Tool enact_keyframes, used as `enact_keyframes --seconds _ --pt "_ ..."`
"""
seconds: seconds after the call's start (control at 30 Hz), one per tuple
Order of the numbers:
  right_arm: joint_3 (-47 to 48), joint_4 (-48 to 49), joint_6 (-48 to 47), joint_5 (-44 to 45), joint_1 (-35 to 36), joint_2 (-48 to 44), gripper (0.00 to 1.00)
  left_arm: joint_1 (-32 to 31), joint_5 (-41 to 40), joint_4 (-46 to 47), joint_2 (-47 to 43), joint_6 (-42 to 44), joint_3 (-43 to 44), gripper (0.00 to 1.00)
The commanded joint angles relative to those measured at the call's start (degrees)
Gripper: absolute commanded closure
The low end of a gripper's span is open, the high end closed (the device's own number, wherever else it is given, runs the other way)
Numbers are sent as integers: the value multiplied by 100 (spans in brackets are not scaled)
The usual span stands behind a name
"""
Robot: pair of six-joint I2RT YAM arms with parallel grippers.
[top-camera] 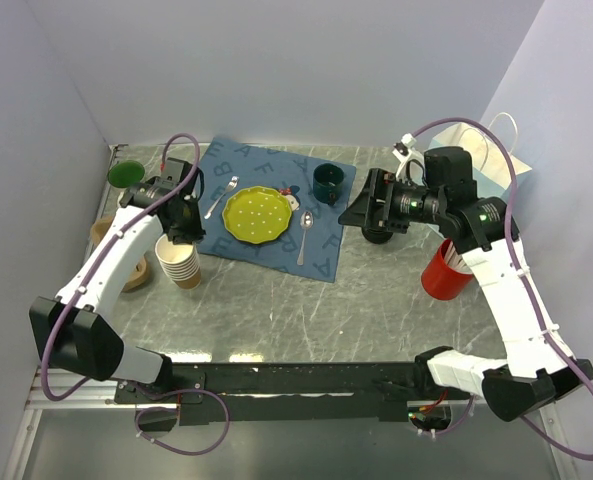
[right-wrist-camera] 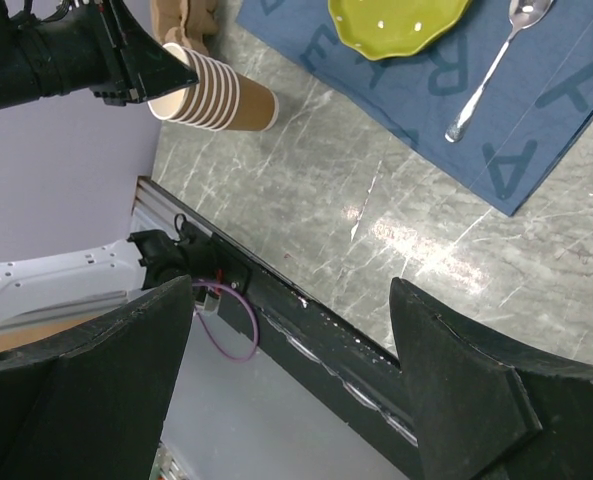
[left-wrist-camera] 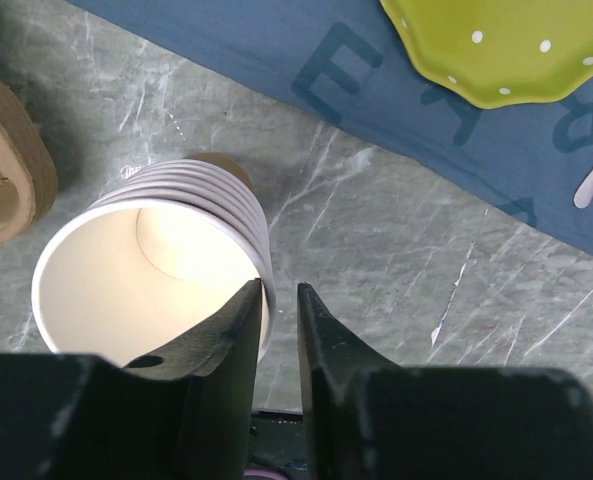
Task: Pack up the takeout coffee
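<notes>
Here, the left gripper (left-wrist-camera: 276,296) has its two black fingers nearly together, with only a narrow slit between them. The right wall of the topmost cup in the stack of lidless tan paper cups (left-wrist-camera: 201,195) stands in that slit, one finger inside the rim and the other outside. I cannot tell whether they press the paper. The stack stands upright on the grey marble-patterned tabletop (left-wrist-camera: 396,270), just off the near-left corner of the blue fabric placemat printed with letters (left-wrist-camera: 306,70). A brown cardboard piece (left-wrist-camera: 1,180) lies on the stack's other side.

The right gripper (right-wrist-camera: 294,290) has its jaws spread wide, with only tabletop, the table's black front rail and the floor showing between them. It points toward the left arm from the right edge of the placemat, near the dark green mug (top-camera: 328,183) on the mat's far-right corner. A yellow-green dotted plate with a wavy rim (top-camera: 259,213) lies mid-mat, with a silver fork (top-camera: 221,197) to its left and a silver spoon (top-camera: 304,235) to its right.

The small brown kraft-paper cup with a round black lid cannot be made out for certain. In the top view a dark rounded shape (top-camera: 379,236) sits just under the right gripper, and I cannot tell whether it is that lid. Further right stand a red cup (top-camera: 444,270) and, behind it, a white paper bag (top-camera: 481,165).
</notes>
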Motion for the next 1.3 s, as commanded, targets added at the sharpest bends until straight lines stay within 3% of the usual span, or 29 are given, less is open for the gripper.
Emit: enact_keyframes --seconds 0.0,0.43,0.57,0.67,1.27 --pt "-56 267 83 -84 -9 -216 14 -32 -192 -101 -251 -36 25 77" --pt "-74 294 118 -92 -9 -268 13 -41 -342 -66 -268 17 -116 80" --pt "-136 355 144 -101 -9 -277 13 -41 -351 -83 -295 43 -64 87" --pt "-197 425 188 -127 -9 -304 12 -41 -412 -153 -312 87 -11 99" --pt "-364 531 276 -171 8 -304 12 -84 -1071 -847 -49 61 833 99"
